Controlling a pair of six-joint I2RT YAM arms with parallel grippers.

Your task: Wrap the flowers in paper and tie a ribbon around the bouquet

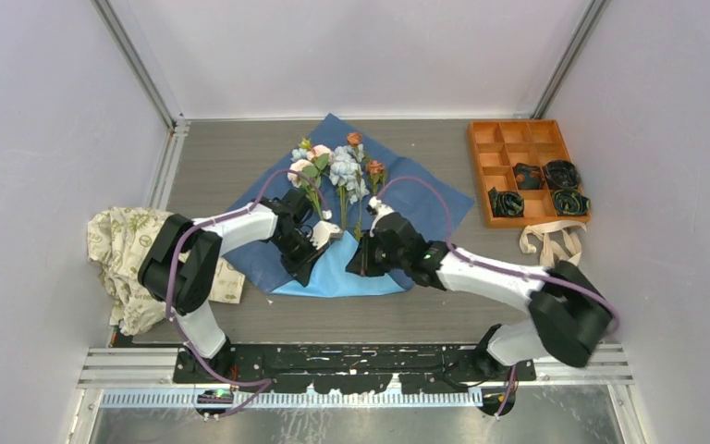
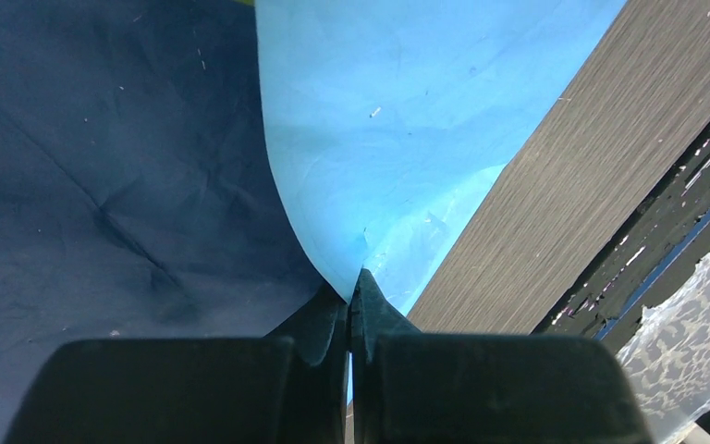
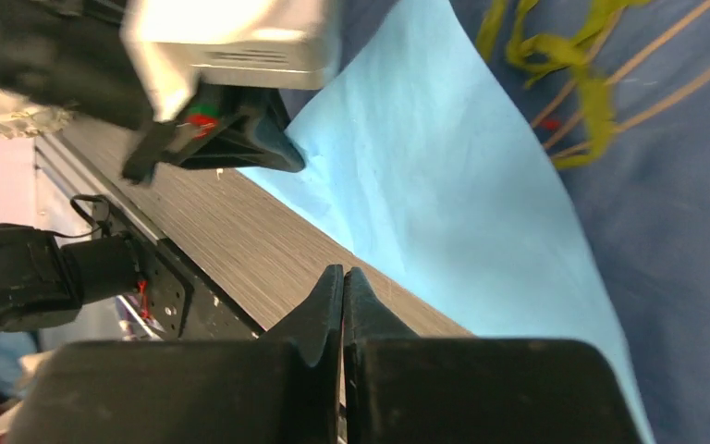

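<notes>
On the surface [image 1: 231, 166] the paper [image 1: 425, 199] lay dark face up, its near flap turned over light blue, the flowers [image 1: 342, 171] resting on it. The left pincer [image 2: 349, 296] gripped the flap's edge; the right pincer [image 3: 342, 277] was clenched, seemingly empty, just beside it. A one-sided pull might tear the thin sheet or scatter the stalks.
</notes>
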